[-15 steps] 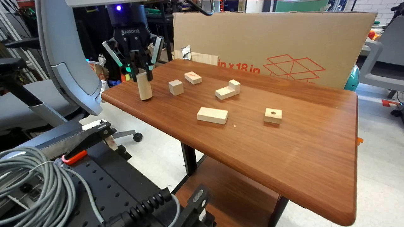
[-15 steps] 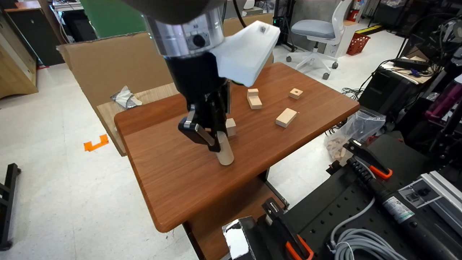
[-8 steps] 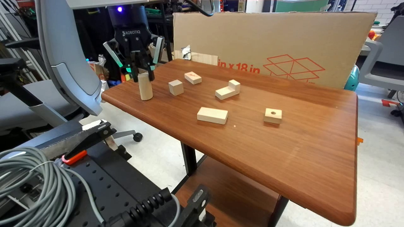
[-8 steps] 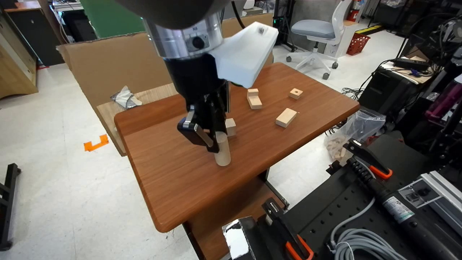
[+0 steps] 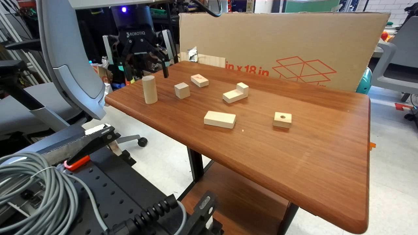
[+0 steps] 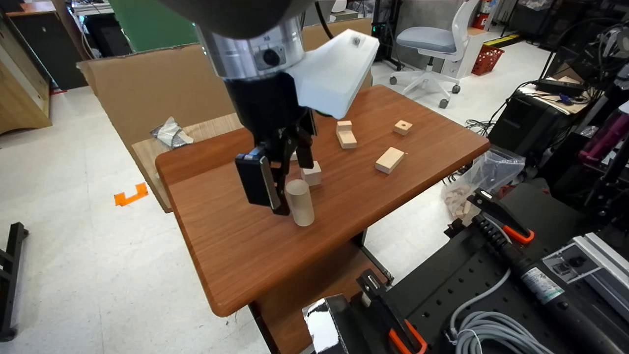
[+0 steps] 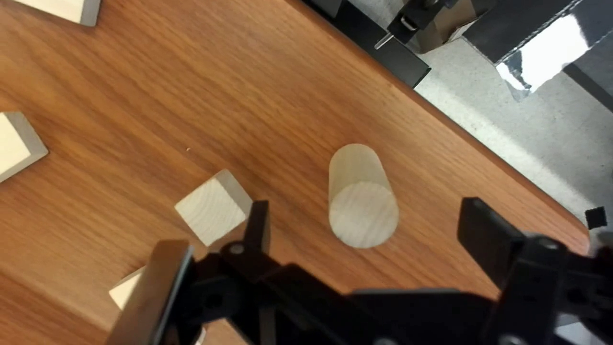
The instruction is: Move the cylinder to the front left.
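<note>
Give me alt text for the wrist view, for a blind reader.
A pale wooden cylinder stands upright on a brown tabletop, framed between open jaws that do not touch it. A wooden cube sits left of it; more wooden pieces show partly farther left.

In an exterior view, cylinder point(image 6: 301, 210) stands upright on brown table point(image 6: 231, 231); gripper point(image 6: 294, 188) near its upper end, jaws parted. Cube point(image 6: 312, 174) near cylinder. Flat block point(image 6: 389, 160) and holed block point(image 6: 404, 131) lie well apart from both.
</note>
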Motion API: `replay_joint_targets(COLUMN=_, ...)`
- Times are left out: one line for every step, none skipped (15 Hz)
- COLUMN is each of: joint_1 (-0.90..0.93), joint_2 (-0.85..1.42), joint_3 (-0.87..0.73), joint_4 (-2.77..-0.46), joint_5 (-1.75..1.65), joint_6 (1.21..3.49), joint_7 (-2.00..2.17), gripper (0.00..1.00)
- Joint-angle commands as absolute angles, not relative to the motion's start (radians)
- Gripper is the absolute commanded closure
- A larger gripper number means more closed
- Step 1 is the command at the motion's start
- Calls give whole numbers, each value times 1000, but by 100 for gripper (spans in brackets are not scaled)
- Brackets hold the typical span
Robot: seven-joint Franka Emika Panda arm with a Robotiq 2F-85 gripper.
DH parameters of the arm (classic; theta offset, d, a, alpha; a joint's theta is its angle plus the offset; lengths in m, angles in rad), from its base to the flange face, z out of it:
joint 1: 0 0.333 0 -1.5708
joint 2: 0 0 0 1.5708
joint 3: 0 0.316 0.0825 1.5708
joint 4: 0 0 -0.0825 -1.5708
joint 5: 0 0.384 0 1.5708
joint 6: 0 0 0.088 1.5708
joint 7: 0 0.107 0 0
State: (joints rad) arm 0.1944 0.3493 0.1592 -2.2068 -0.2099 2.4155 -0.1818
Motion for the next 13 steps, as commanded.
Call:
replay_joint_targets(joint_1=156, joint_2=239, joint_3=180, joint_4=-2245, joint_5=-132, joint_6=2391, joint_7=-205, gripper=0)
replay_joint_targets(joint_1=133, joint_2=207, joint_3=187, joint_4=-2250, joint_5=-66, joint_6=2385, joint_7=-221, gripper=0)
replay_joint_targets(joint_1=119, joint_2=183, joint_3=187, joint_4=-2251, joint_5=-9, joint_6=2377, joint_7=-224, gripper=0)
replay_joint_targets(joint_1=101, joint_2=154, joint_3=182, joint_4=-2253, joint_5=58, joint_6=2370, joint_7=-230, gripper=0)
replay_joint_targets(joint_1=89, joint_2=128, joint_3=172, joint_4=-2257, joint_5=107, joint_6=2373, joint_7=-233, gripper=0)
replay_joint_targets(joint_1=76, joint_2=96, joint_3=159, joint_4=-2262, joint_5=142, joint_6=2373, joint_7=-232, gripper=0)
replay_joint_targets(joint_1=68, joint_2=66, joint_3=142, joint_4=-2268, joint_5=151, joint_6=2373, joint_7=-212, gripper=0)
replay_joint_targets(joint_1=61, joint_2=38, joint_3=120, joint_4=-2269, joint_5=127, joint_6=2356, joint_7=-178, gripper=0)
replay_joint_targets(joint_1=51, joint_2=17, joint_3=102, joint_4=-2265, joint_5=101, joint_6=2334, joint_7=-156, gripper=0)
replay_joint_targets(joint_1=43, joint_2=-1, joint_3=81, joint_4=-2264, joint_5=66, joint_6=2325, joint_7=-118, gripper=0)
replay_joint_targets(joint_1=60, joint_2=61, joint_3=99, joint_4=-2235, joint_5=97, joint_6=2351, joint_7=-170, gripper=0)
replay_joint_targets(joint_1=52, joint_2=40, joint_3=83, joint_4=-2236, joint_5=91, joint_6=2338, joint_7=-159, gripper=0)
replay_joint_targets(joint_1=47, joint_2=26, joint_3=74, joint_4=-2240, joint_5=88, joint_6=2333, joint_7=-154, gripper=0)
